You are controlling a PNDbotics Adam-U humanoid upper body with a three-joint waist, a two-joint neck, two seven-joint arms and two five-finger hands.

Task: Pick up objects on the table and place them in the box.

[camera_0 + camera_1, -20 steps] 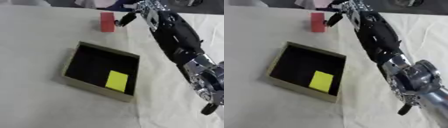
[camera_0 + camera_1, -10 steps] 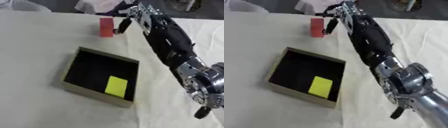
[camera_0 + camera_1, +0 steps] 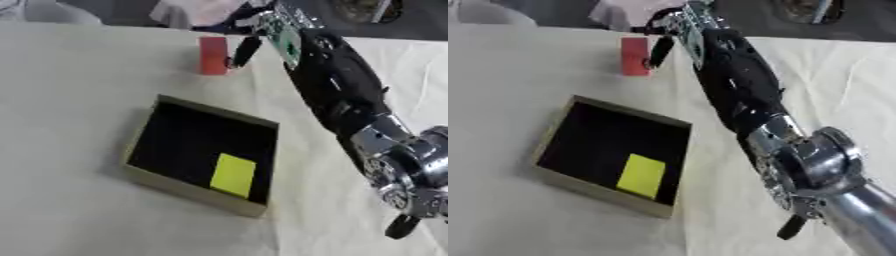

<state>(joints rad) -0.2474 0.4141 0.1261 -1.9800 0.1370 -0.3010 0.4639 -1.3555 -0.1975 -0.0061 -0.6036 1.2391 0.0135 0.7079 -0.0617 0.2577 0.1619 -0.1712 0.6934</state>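
Observation:
A red block [image 3: 213, 55] stands upright on the cloth at the far side of the table. My right hand [image 3: 278, 26] reaches it from the right, the arm [image 3: 337, 90] running up from the lower right corner. Its black thumb [image 3: 245, 50] hangs straight down right beside the block's right face, while other fingers [image 3: 661, 16] arc behind the block's top. I cannot see them closed on the block, which still rests on the table. The box [image 3: 143, 176], tan outside and black inside, lies nearer me with a flat yellow piece [image 3: 234, 174] in its near right corner. My left hand shows in neither view.
A pale cloth [image 3: 70, 100] covers the table, with open room left of and in front of the box. A person's clothing [image 3: 197, 11] shows past the far edge behind the red block.
The whole picture has shifted, so the head moved. My right hand stays beside the red block, its thumb slightly nearer the block's right face. The block and box have not moved.

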